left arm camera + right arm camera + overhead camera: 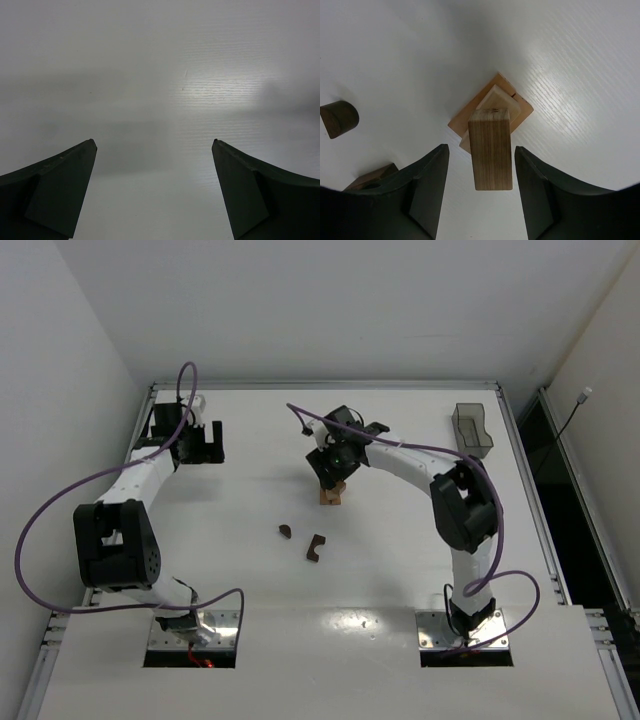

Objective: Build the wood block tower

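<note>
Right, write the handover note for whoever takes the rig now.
Left gripper: open, holding nothing, over the table at its far left.
Right gripper: closing, jaws either side of the upright tan block, a gap showing.
Tower: flat tan blocks mid-table, the upright block apparently standing on them.
Under way: tan stack.
Left: dark half-round piece and dark arch piece lie loose nearer the bases; likely one tops the tower.
Grey tray: far right.
</note>
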Controlling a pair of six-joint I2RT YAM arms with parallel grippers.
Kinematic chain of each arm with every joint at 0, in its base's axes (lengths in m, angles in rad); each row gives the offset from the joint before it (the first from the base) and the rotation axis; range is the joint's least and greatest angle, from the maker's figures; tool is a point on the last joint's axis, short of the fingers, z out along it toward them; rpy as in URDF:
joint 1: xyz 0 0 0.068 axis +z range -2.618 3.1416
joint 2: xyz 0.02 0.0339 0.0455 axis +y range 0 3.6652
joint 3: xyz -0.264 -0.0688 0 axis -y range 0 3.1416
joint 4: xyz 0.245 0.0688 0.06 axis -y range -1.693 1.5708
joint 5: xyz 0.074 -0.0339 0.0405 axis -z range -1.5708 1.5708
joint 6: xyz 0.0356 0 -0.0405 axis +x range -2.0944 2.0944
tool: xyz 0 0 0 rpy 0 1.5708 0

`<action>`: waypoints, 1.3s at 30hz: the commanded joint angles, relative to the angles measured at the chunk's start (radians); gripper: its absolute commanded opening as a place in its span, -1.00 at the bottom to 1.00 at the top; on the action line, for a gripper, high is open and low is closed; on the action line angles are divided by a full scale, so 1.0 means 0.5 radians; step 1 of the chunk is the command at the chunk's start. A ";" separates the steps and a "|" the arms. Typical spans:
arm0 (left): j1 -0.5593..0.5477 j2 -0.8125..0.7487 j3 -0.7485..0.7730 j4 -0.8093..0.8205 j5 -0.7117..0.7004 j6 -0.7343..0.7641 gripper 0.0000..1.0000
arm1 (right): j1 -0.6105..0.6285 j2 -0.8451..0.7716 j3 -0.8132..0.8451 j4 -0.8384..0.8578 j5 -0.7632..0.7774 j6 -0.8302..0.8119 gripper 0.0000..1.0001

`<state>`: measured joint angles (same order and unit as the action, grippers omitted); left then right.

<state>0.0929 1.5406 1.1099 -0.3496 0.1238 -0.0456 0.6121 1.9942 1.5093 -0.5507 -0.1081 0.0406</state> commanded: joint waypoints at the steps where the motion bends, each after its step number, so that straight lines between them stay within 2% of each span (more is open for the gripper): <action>1: -0.017 -0.001 0.069 0.058 0.019 -0.001 1.00 | 0.012 0.021 0.040 0.074 -0.011 -0.053 0.01; 6: -0.017 0.017 0.069 0.058 0.019 -0.001 1.00 | 0.012 0.061 0.040 0.074 0.008 -0.054 -0.04; 9: -0.017 0.017 0.069 0.058 0.019 -0.001 1.00 | 0.012 0.061 0.040 0.074 0.026 -0.054 -0.27; 10: -0.017 0.017 0.069 0.058 0.019 -0.001 1.00 | 0.012 0.080 0.040 0.074 0.026 -0.054 -0.39; 11: -0.017 0.017 0.069 0.058 0.001 -0.001 1.00 | 0.012 0.080 0.058 0.074 0.026 -0.054 -0.66; 13: -0.017 0.017 0.069 0.058 0.001 -0.001 1.00 | 0.012 0.098 0.059 0.074 0.044 -0.054 -1.00; 21: -0.017 0.017 0.069 0.058 0.001 -0.001 1.00 | 0.012 -0.030 0.077 0.037 0.130 0.106 -1.00; 30: -0.017 0.017 0.069 0.076 0.001 -0.001 1.00 | 0.012 -0.141 0.230 -0.089 -0.115 0.434 -1.00; 33: -0.017 0.017 0.069 0.076 0.001 -0.001 1.00 | 0.012 -0.160 0.252 -0.113 0.010 0.578 -1.00; 37: -0.017 0.017 0.051 0.076 0.001 -0.001 1.00 | 0.052 -0.095 0.307 -0.239 0.485 0.857 -1.00; 39: -0.017 0.017 0.050 0.076 0.001 -0.001 1.00 | 0.074 -0.031 0.359 -0.340 0.587 0.983 -1.00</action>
<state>0.0929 1.5524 1.1099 -0.3489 0.1230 -0.0456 0.6338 1.9743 1.6325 -0.6548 0.0322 0.3897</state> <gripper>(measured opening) 1.000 0.304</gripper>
